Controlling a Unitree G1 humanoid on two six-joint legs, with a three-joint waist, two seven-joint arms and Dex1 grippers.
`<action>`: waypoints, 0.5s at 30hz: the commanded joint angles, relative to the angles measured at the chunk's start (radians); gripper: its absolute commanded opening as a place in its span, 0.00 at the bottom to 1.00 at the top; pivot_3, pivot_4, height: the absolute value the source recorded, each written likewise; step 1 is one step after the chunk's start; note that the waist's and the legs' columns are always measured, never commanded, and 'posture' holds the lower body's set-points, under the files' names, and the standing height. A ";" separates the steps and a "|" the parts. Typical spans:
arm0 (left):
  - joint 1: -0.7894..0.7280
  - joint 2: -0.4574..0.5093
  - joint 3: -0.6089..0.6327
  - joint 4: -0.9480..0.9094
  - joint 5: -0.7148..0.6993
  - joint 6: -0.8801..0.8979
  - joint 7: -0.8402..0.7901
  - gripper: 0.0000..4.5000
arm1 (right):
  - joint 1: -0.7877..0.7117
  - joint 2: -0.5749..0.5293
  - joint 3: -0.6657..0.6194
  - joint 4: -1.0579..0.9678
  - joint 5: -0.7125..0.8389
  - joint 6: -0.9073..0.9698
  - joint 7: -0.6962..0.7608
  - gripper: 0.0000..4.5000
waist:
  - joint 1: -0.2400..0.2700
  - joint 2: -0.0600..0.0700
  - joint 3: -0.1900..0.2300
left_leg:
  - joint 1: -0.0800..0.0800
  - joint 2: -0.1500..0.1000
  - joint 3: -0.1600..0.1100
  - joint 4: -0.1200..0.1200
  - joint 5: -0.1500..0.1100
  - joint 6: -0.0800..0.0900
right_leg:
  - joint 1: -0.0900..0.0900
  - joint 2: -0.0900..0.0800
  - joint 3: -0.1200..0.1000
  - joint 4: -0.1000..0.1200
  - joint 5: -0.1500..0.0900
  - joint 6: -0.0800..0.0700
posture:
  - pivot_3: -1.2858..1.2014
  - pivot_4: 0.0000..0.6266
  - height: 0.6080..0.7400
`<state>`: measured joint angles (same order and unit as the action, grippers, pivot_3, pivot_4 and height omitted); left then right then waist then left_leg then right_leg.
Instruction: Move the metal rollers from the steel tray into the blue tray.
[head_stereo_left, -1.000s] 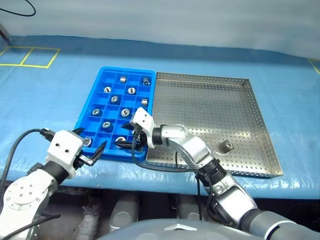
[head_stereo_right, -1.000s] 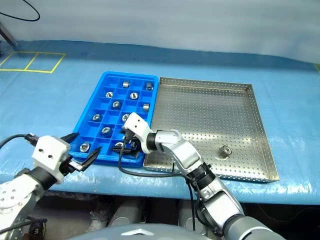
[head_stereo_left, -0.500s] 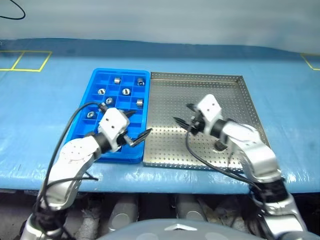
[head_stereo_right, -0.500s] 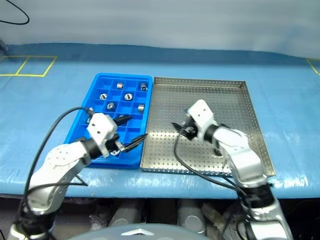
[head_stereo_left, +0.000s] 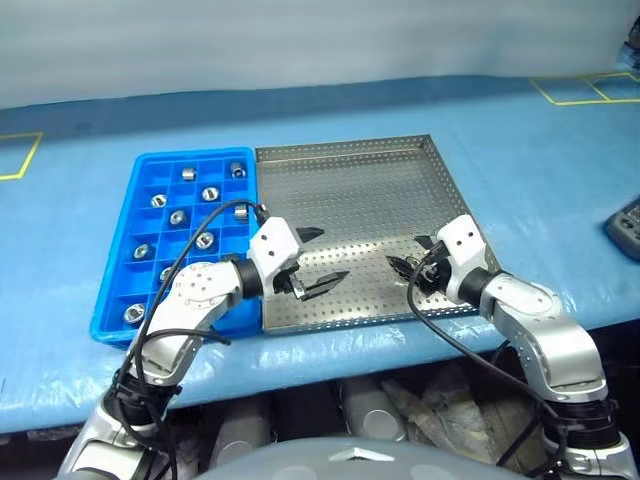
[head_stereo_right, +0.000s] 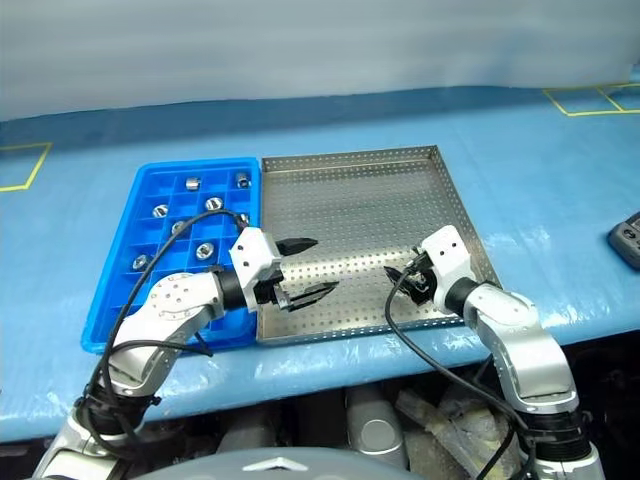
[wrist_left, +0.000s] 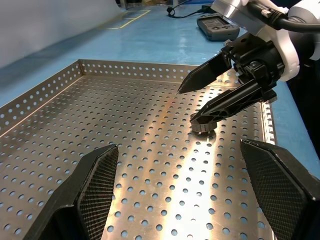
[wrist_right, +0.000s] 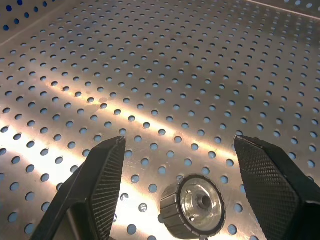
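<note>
The steel tray (head_stereo_left: 350, 180) lies in the middle of the blue table, with the blue tray (head_stereo_left: 112, 325) against its left side. Several metal rollers (head_stereo_left: 209, 194) sit in the blue tray's cells. One metal roller (wrist_right: 192, 206) lies flat on the steel tray near its front right corner. My right gripper (wrist_right: 180, 141) hangs open just over it, a finger on either side, not touching. The left wrist view shows that roller (wrist_left: 203, 125) under the right gripper (wrist_left: 186, 106). My left gripper (head_stereo_left: 315, 258) is open and empty over the steel tray's front left part, pointing at the right gripper.
A dark hand-held device (head_stereo_left: 625, 225) lies at the table's right edge. Yellow tape lines (head_stereo_left: 575, 92) mark the far right of the blue cover. The steel tray's raised rim (wrist_left: 45, 92) borders the perforated floor.
The camera has swung to the right. My right gripper left the blue tray's front and now straddles the roller on the steel tray. My left gripper moved right, onto the steel tray.
</note>
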<state>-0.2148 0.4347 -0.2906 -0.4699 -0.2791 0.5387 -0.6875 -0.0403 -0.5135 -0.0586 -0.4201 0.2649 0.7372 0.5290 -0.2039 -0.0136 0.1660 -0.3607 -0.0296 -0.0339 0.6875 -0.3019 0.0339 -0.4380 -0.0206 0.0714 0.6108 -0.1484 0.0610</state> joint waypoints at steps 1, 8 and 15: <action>0.003 0.005 -0.005 -0.021 0.002 -0.019 -0.008 0.94 | 0.002 -0.003 -0.023 0.011 0.005 0.001 -0.015 0.81 | -0.002 0.000 0.000 | 0.000 0.000 0.000 0.000 0.000 0.000 | 0.000 0.000 0.000 0.000 0.000 0.000 | 0.42 0.24 1.00; 0.006 0.007 -0.004 -0.016 0.007 -0.024 -0.010 0.94 | 0.007 -0.012 -0.018 0.056 0.001 -0.006 -0.013 0.81 | 0.000 0.000 0.000 | 0.000 0.000 0.001 0.000 0.000 0.000 | -0.001 0.000 0.001 0.000 0.000 0.000 | 0.42 0.24 1.00; 0.005 0.013 -0.003 -0.016 0.017 -0.029 -0.008 0.94 | -0.001 -0.012 -0.007 0.099 -0.014 0.005 -0.026 0.81 | 0.000 0.000 0.000 | 0.000 0.000 0.002 0.000 0.000 0.001 | -0.001 0.000 0.002 0.000 0.001 0.001 | 0.42 0.24 1.00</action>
<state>-0.2075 0.4439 -0.2944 -0.4699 -0.2711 0.5318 -0.6970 -0.0306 -0.5153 -0.0571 -0.3141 0.2523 0.7454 0.5062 -0.2036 -0.0136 0.1660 -0.3611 -0.0292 -0.0323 0.6873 -0.3024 0.0347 -0.4392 -0.0202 0.0732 0.6105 -0.1475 0.0626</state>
